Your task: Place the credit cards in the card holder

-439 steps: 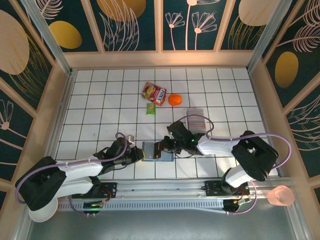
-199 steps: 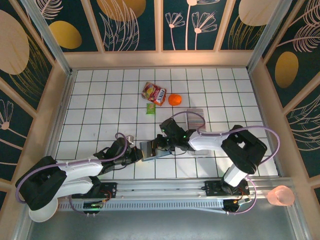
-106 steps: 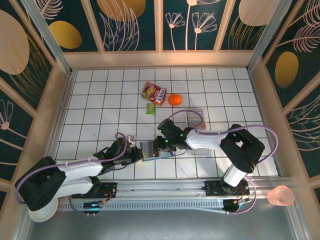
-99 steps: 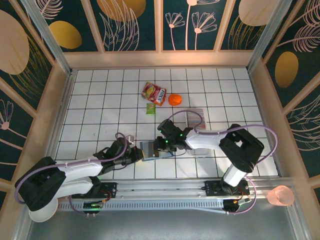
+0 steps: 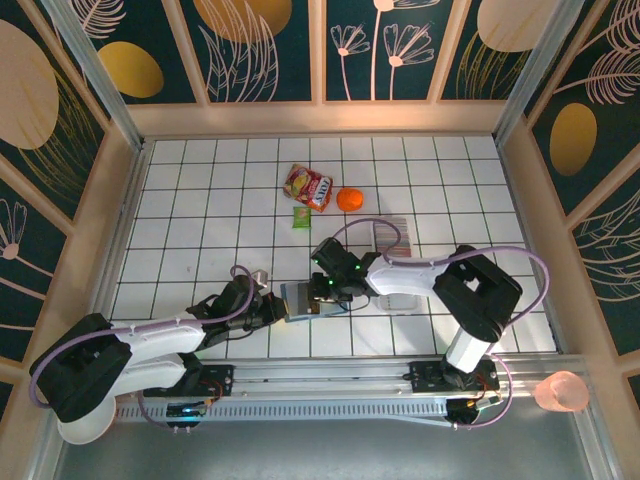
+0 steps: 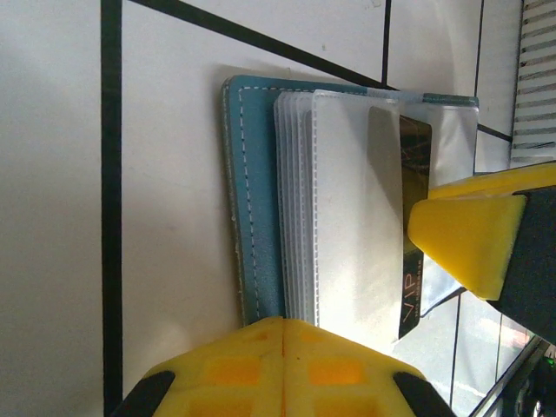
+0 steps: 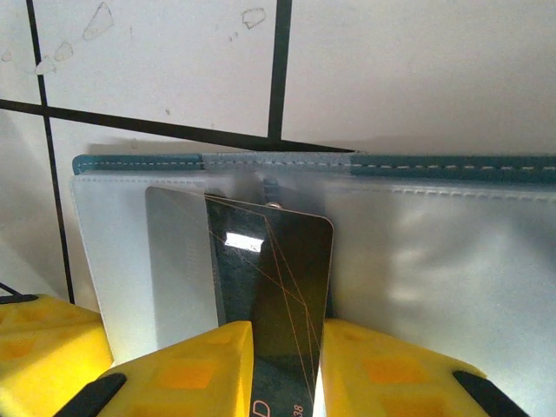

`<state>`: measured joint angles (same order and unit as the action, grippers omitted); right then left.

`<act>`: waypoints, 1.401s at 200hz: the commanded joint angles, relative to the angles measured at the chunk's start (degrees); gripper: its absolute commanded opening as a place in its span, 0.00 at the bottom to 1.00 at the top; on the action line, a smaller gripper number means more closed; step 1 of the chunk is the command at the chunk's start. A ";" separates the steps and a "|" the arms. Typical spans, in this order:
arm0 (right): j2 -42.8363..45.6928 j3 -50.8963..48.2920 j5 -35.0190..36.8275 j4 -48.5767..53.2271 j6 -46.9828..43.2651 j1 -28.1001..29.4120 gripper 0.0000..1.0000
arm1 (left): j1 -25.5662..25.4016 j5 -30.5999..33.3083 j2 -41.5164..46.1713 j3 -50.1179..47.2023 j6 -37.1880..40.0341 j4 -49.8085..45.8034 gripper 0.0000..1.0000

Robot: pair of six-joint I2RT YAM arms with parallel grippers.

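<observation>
The white tiled table [image 5: 200,200] holds the blue card holder [image 5: 303,299], which lies open in the lower middle of the top view. Its clear pockets [image 6: 347,200] face up so a card can slide in. The left gripper [image 6: 282,347] is squeezed tight on the holder's edge at the bottom of its own view, which I think stops the holder from sliding, while the right gripper [image 7: 286,356] has its 2 fingers loosely around 1 dark credit card [image 7: 276,278] that looks partly tucked into a pocket.
</observation>
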<state>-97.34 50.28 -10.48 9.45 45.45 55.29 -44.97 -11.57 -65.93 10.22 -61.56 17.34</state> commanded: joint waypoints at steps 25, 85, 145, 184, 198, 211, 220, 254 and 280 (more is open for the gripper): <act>-1.45 2.05 1.81 0.09 -0.54 1.79 0.23 | -0.17 -0.38 -0.68 0.90 0.92 0.81 0.06; -0.12 2.33 2.49 -2.05 -1.77 2.97 0.28 | -0.16 -0.21 -1.22 1.12 1.24 1.00 0.06; 2.00 0.91 1.72 -5.67 -1.78 2.92 0.28 | -0.19 0.95 -1.04 1.20 1.18 0.54 0.06; 3.27 0.50 1.47 -5.69 -1.42 2.73 0.30 | -0.18 1.85 -0.51 1.61 1.33 -0.41 0.06; 3.45 0.60 2.83 -3.84 -1.16 2.46 0.31 | -0.14 2.30 -0.34 1.90 1.44 -1.05 0.06; 3.78 0.36 3.65 -3.14 -1.02 2.15 0.31 | -0.18 2.76 0.03 2.17 1.61 -1.67 0.06; 3.78 0.30 3.89 -2.62 -0.50 1.89 0.31 | -0.18 3.08 0.39 2.16 1.62 -2.08 0.06; 1.55 1.04 2.98 -1.57 0.23 1.58 0.25 | -0.13 4.06 2.11 1.91 1.33 -2.89 0.09; -0.58 1.89 2.57 -0.77 0.40 1.68 0.19 | -0.14 7.63 3.60 2.40 0.62 -6.95 0.16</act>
<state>-95.77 51.33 -8.49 6.50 45.39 57.10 -44.97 -7.97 -63.94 10.96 -60.84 15.03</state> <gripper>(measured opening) 0.196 0.134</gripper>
